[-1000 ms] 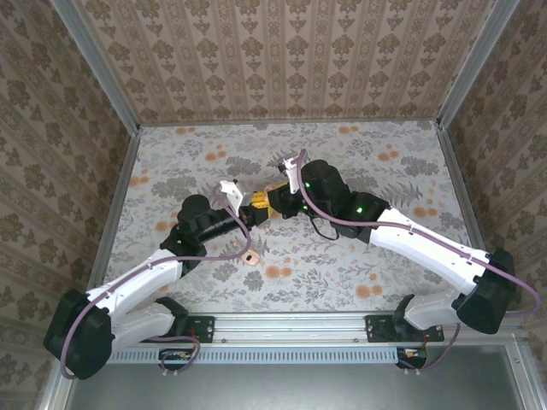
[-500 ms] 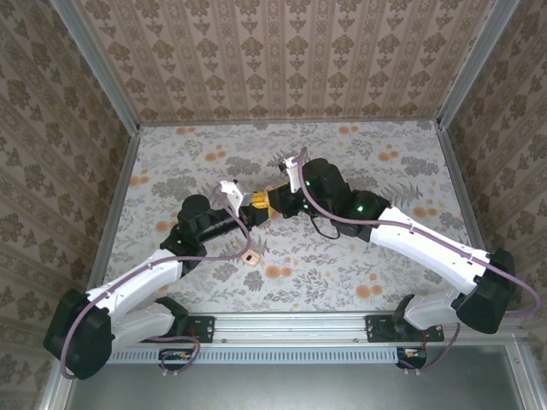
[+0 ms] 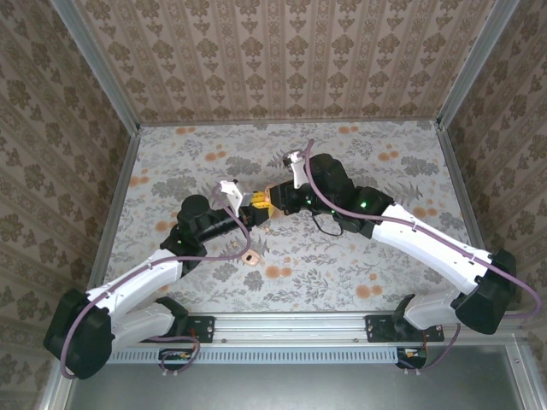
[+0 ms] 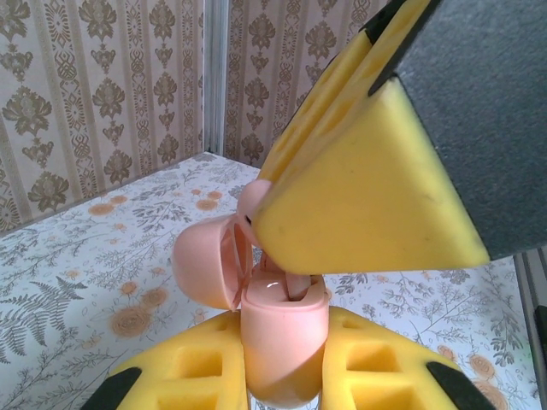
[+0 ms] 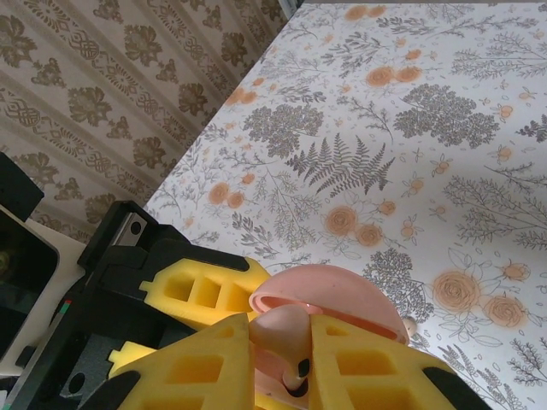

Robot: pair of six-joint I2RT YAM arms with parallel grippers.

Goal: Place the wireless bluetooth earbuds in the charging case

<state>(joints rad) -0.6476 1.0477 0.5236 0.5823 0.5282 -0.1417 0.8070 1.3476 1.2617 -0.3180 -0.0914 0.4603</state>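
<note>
Charging case (image 4: 282,342) – salmon-pink, held off the table (image 3: 402,162) roughly mid-way across it, upright, body seated between the two yellow foam fingers (image 4: 192,367) of the left gripper (image 4: 284,386), which is clamped narrow on its sides. Lid (image 4: 205,273) hinged open, standing up on the case's left side in the left wrist view, hollow facing the well.

Earbud (image 5: 282,337), same pink, directly above the case's open well; its stem reaches down into the well in the left wrist view, how deep I cannot tell. The right gripper (image 5: 280,369) has it pinched between its own yellow fingers (image 5: 201,371), jaws narrow, coming at the case from above and from the side away from the lid. One right finger hangs over the case and covers most of the earbud's head.

From overhead the two grippers meet tip to tip at the case, left arm reaching in from its left, right arm from its right.

Small pink object (image 3: 250,256) lies on the table, apart from the case, toward the arm bases – too small to tell what it is
</note>
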